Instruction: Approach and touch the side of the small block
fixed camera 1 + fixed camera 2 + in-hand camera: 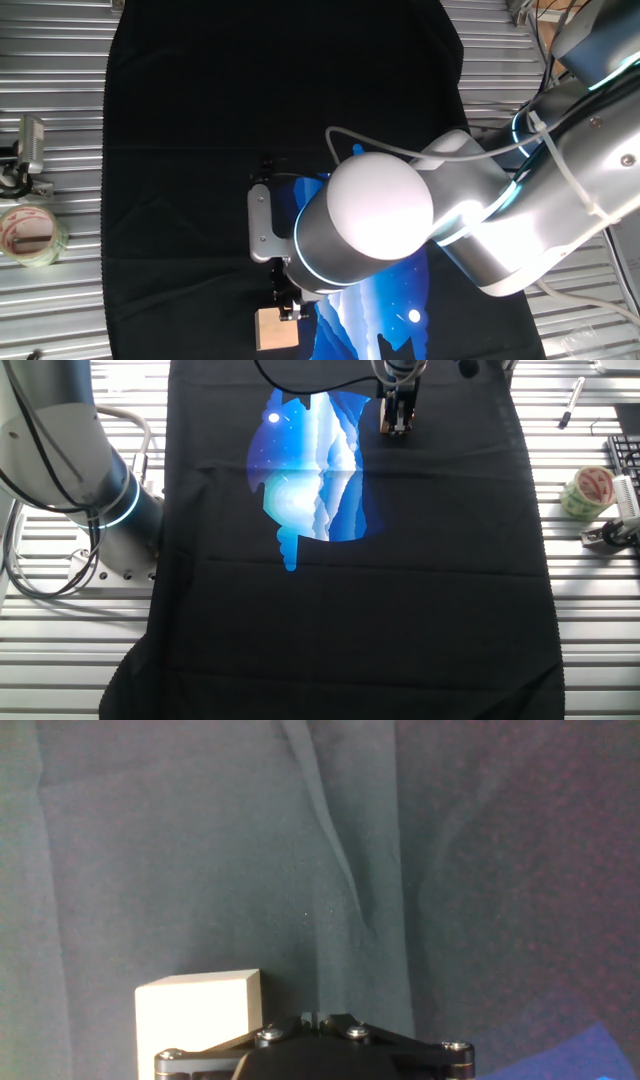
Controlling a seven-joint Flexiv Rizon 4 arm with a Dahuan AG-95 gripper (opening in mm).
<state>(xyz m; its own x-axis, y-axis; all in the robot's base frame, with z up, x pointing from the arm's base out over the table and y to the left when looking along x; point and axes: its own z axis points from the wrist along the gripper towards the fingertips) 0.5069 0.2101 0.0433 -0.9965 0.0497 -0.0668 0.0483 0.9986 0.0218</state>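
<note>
The small block [273, 329] is a light tan wooden cube on the black cloth near the front edge. In the hand view the small block [196, 1010] sits at the bottom left. My gripper [291, 310] is low over the cloth, right at the block's upper right corner. In the hand view my gripper [318, 1018] has its two fingertips pressed together, shut and holding nothing, just right of the block's side. I cannot tell whether it touches the block. In the other fixed view my gripper [396, 420] is at the far edge of the cloth and mostly hides the block.
A black cloth [200, 150] with a blue printed picture [310, 460] covers the table. A roll of clear tape [30, 234] lies off the cloth to the left; it also shows in the other fixed view [588, 490]. The arm's base [95, 480] stands beside the cloth.
</note>
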